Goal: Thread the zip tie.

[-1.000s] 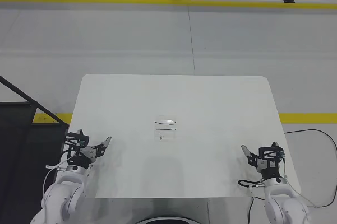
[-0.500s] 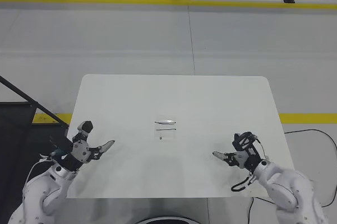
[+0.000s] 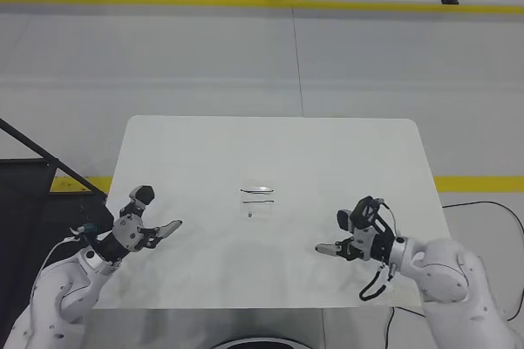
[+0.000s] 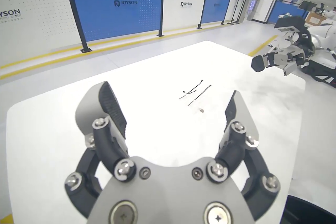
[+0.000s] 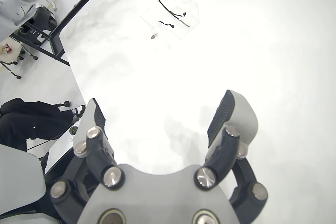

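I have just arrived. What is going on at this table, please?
A two-armed robot is about to start its threading job; nothing is held yet. Two black zip ties lie near the middle of the white table, untouched. The left hand and right hand are both open and empty, over the table's near side, away from the ties.

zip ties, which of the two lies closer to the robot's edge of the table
The lower zip tie in the top view, the one with the small speck just beside it. The other zip tie lies alongside it, nearer the far edge of the table.
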`<state>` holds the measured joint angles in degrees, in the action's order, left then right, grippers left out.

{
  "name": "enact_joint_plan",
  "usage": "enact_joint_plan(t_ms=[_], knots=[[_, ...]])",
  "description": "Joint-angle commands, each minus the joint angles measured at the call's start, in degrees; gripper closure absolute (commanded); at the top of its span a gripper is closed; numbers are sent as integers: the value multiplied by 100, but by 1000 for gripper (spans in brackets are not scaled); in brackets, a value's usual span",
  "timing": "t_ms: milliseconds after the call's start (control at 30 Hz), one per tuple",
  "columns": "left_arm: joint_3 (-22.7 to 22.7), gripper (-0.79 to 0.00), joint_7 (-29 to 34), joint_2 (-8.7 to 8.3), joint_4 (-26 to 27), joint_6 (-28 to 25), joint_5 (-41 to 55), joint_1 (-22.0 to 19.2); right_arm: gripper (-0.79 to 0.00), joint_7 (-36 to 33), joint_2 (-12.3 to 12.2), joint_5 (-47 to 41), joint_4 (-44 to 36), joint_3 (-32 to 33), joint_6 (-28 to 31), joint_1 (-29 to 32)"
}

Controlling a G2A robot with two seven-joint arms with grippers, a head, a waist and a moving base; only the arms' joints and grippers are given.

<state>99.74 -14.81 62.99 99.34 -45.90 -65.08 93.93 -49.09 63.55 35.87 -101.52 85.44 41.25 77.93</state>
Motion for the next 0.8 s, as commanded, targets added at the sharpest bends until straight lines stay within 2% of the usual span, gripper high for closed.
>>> enact_joint_plan(t_ms=[0, 100, 167, 233, 300, 433, 500, 767], knots=[[-44, -785, 47, -1, 34, -52, 37, -22, -785, -194, -17, 8, -25, -134, 317, 9], [-220, -785, 348, 13, -39, 138, 408, -352, -785, -528, -58, -740, 217, -361, 771, -302], [-330, -785, 446, 30, -100, 425, 549, -649, -785, -758, -74, -1230, 285, -663, 636, -608], [-538, -785, 466, 54, -210, 546, 640, -859, -785, -1039, -86, -1679, 412, -928, 340, -968], [-655, -785, 508, 64, -437, 465, 835, -1059, -785, -1265, -68, -2121, 575, -1171, -30, -1327], [-819, -785, 691, 67, -836, 123, 1322, -1381, -785, -1285, 25, -2971, 1143, -1598, -887, -2037], [-835, -785, 846, 58, -996, -22, 1579, -1496, -785, -1203, 57, -3143, 1486, -1692, -1110, -2316], [-797, -785, 979, 43, -1057, -77, 1631, -1539, -785, -1203, 57, -3143, 1486, -1692, -1110, -2316]])
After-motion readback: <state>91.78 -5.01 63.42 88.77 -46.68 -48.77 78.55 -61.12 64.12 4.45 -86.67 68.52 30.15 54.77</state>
